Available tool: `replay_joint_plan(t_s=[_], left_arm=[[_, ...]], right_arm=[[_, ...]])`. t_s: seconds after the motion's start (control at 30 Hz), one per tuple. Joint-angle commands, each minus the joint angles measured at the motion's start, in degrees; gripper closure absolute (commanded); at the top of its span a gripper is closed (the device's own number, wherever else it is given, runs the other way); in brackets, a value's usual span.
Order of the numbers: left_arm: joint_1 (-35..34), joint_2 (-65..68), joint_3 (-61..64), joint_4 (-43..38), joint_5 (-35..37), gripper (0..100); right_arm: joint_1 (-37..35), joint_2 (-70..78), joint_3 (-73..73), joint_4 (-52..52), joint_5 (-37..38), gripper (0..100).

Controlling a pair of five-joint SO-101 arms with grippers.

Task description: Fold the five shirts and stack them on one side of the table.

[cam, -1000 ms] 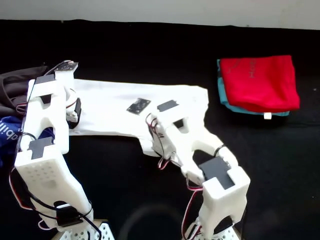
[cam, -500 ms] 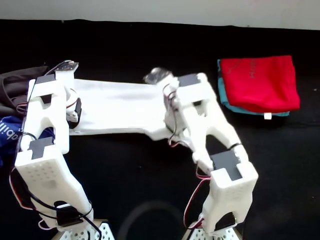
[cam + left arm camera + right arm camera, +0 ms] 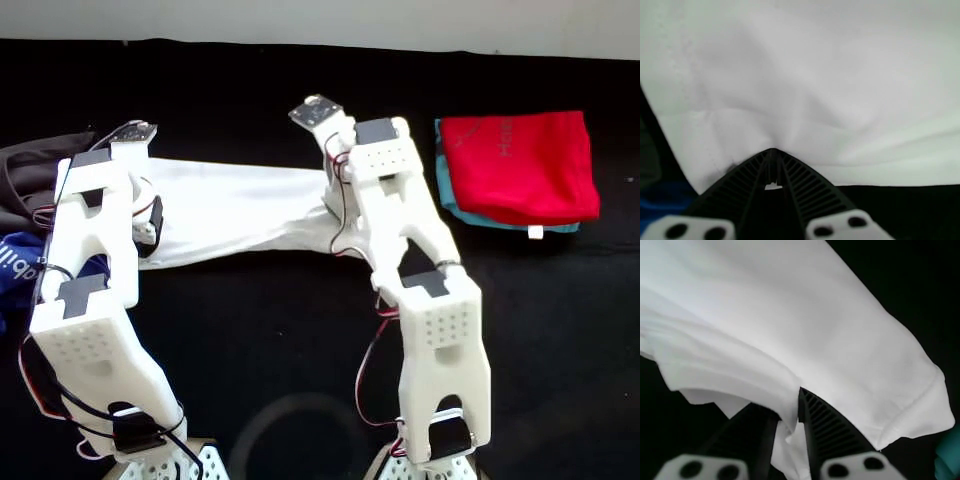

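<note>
A white shirt (image 3: 235, 205) lies stretched across the black table between the two arms. My left gripper (image 3: 772, 159) is shut on the white shirt's edge at its left end, the cloth puckering at the jaw tips. My right gripper (image 3: 790, 407) is shut on the white shirt (image 3: 790, 325) at its right end, with a fold of fabric pinched between the fingers; in the high view that gripper (image 3: 335, 195) sits over the shirt's right side. A folded red shirt (image 3: 520, 165) rests on a teal one (image 3: 448, 195) at the right rear.
A dark grey shirt (image 3: 25, 170) and a blue shirt (image 3: 15, 265) are bunched at the table's left edge beside the left arm. The black table (image 3: 560, 330) runs bare along the front right. A pale wall borders the far edge.
The right arm has swung from the shirt's front hem toward the far side, pulling the shirt's right part with it, so the cloth now looks narrower. The left arm has stayed put.
</note>
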Motion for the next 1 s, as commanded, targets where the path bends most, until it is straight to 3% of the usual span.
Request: replay_joint_plan(t_s=[0.0, 0.1, 0.3, 0.53, 0.7, 0.8, 0.97], left_arm=[[0.84, 0.13, 0.4, -1.41, 0.53, 99], [0.84, 0.13, 0.4, -1.41, 0.53, 99], [0.84, 0.13, 0.4, -1.41, 0.53, 99], [0.84, 0.13, 0.4, -1.41, 0.53, 99], [0.84, 0.13, 0.4, -1.41, 0.53, 99], [0.84, 0.13, 0.4, -1.41, 0.53, 99], [0.84, 0.13, 0.4, -1.49, 0.53, 99]], right_arm=[[1.27, 2.51, -7.96, 1.98, -0.44, 85.8], [2.15, 4.62, -13.49, 2.24, -6.24, 79.2], [5.93, 8.04, -25.54, 3.3, -20.92, 78.8], [2.24, 8.04, -33.89, 17.36, -21.1, 79.6], [-1.19, 8.31, -33.01, 17.71, -20.48, 99.8], [-3.12, 7.78, -28.44, 17.8, -16.18, 99.5], [-4.62, 0.66, -17.8, 17.8, -15.47, 99.2]])
